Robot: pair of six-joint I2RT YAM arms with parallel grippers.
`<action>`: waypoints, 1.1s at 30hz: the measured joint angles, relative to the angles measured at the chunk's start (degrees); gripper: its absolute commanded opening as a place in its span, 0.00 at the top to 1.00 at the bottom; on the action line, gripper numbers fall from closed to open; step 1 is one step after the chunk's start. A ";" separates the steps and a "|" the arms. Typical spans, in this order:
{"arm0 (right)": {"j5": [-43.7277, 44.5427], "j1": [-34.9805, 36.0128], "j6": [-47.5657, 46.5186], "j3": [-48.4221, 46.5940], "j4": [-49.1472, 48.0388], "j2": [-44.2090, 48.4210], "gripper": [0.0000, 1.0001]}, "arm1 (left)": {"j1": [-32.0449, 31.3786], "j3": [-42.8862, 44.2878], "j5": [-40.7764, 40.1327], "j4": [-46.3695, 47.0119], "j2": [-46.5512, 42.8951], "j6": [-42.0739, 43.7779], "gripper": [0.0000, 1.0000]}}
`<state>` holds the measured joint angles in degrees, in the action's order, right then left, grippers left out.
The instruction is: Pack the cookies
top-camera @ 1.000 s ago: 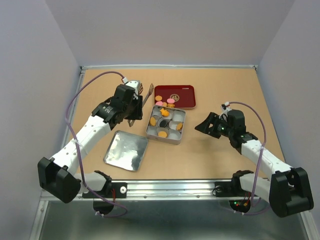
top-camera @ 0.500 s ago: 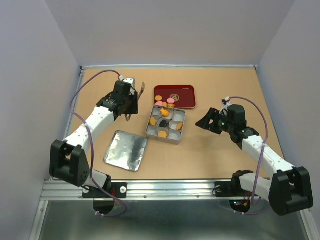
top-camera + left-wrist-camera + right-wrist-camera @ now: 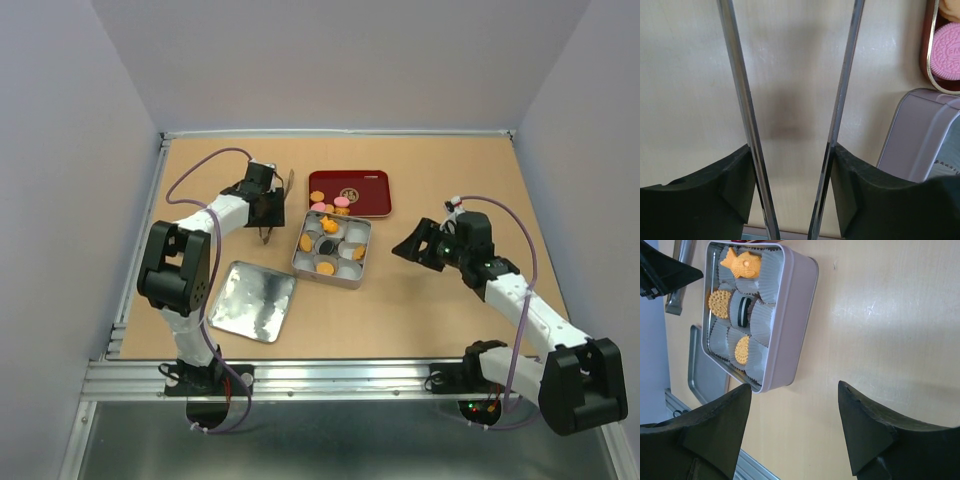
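Orange and dark cookies [image 3: 326, 267] in silver square tin [image 3: 325, 278], more, maybe five, on dark red rectangular tray [image 3: 368, 195]; left claw [image 3: 791, 150] gripping metal tongs [image 3: 740, 90], right claw [image 3: 794, 386] wide.

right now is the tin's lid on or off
Off. The tin stands open with cookies showing in its compartments, and the lid lies flat on the table beside it, apart from it.

Tan wooden table [image 3: 430, 180] with just three things sitting on it: a dark red tray [image 3: 370, 195] at the far middle, a square silver tin [image 3: 325, 277] right in front of it, and the tin's flat lid [image 3: 252, 301] near-left.
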<state>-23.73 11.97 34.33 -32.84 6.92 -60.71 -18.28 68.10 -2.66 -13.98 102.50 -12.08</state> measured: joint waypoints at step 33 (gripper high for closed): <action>1.11 0.00 -0.04 3.02 0.13 0.33 0.25 | 0.04 6.54 -1.01 -0.90 1.29 0.92 0.07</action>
<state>-22.61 11.97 34.28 -29.82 7.05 -60.38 -18.24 74.63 -3.66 -14.87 103.79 -11.16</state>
